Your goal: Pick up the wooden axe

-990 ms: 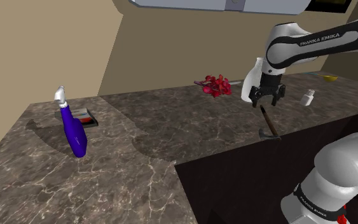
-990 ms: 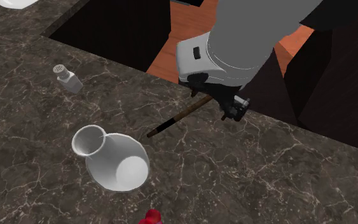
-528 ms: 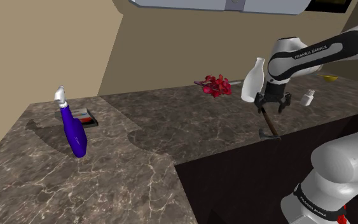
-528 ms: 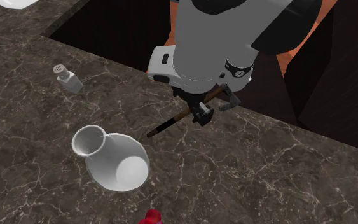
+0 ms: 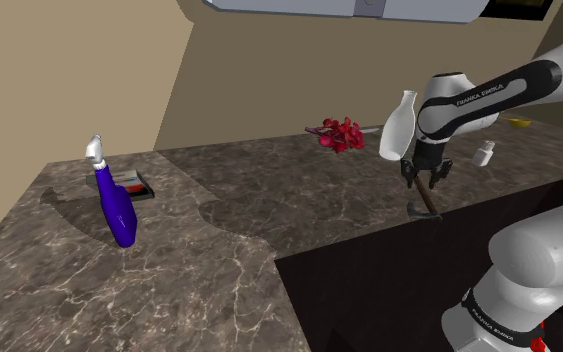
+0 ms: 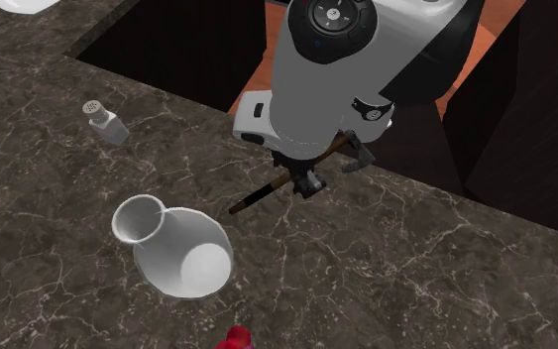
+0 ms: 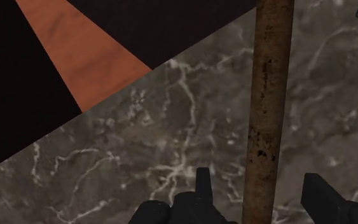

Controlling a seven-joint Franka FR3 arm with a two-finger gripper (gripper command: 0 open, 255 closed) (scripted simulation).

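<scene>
The claw (image 7: pixel 263 194) stood spread wide astride the axe (image 7: pixel 270 89) on the tabletop (image 7: pixel 165 146), not touching it. The axe looked stiff, rough-handled and probably head-heavy, so gripping nearer the head seemed wiser.

— What carries it all?
— You have a dark, veined stone countertop (image 5: pixel 269 215), with a deep cut-out in it.
— And what lies on it?
— At the shoulder view's left you'll find a blue spray bottle (image 5: pixel 117 208) standing just beside a small dark tray (image 5: pixel 141 188). Farther back are red flowers (image 5: pixel 341 134), an upright white vase (image 5: pixel 399 125) and a small white shaker (image 5: pixel 485 152). The brown-handled axe (image 5: pixel 422 197) lies flat, its head by the cut-out's edge.
</scene>
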